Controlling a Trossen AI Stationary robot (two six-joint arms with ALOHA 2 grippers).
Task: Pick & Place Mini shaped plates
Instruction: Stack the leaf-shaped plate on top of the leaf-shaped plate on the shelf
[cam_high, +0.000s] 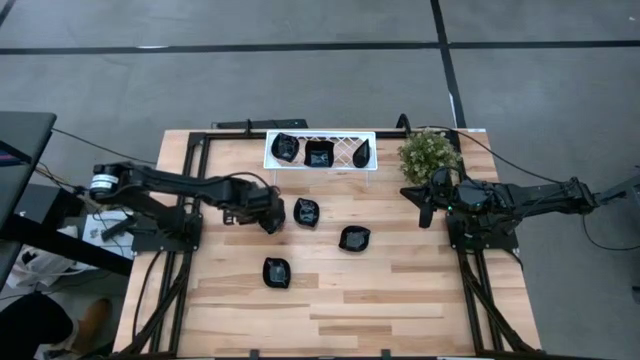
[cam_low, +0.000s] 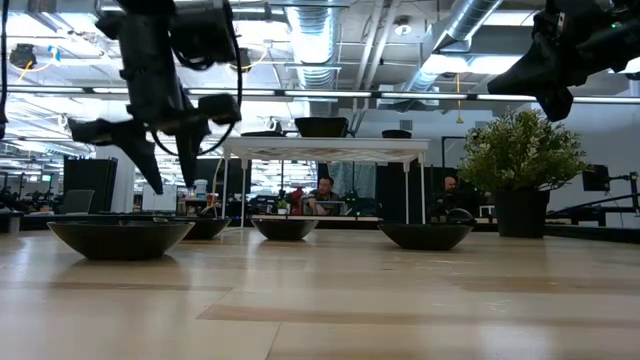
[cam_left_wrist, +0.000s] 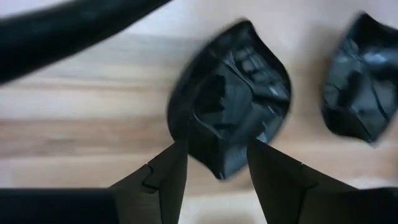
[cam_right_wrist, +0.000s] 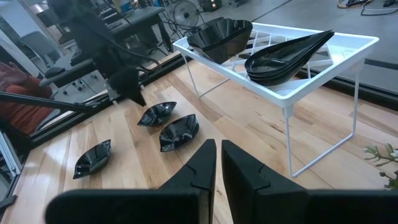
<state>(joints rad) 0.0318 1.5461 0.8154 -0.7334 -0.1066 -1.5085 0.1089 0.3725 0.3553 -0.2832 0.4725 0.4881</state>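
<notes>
Four plates (cam_high: 305, 211) loose on table (cam_high: 400, 290); left gripper (cam_high: 272, 222) hovers beside nearest, fingers apart, empty. Right gripper (cam_high: 427, 215) raised near plant (cam_high: 428, 153), fingers nearly together. Tray (cam_high: 345, 163) contents partly hidden.

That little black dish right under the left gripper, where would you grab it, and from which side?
Probably by its raised rim, coming straight down from above. The dish lies flat on the table, shallow and glossy, so only its upturned edge offers a hold: one finger inside the bowl, one outside. The left gripper is open above it, its fingers straddling the narrow rim nearest them. The right gripper waits by the plant.
</notes>
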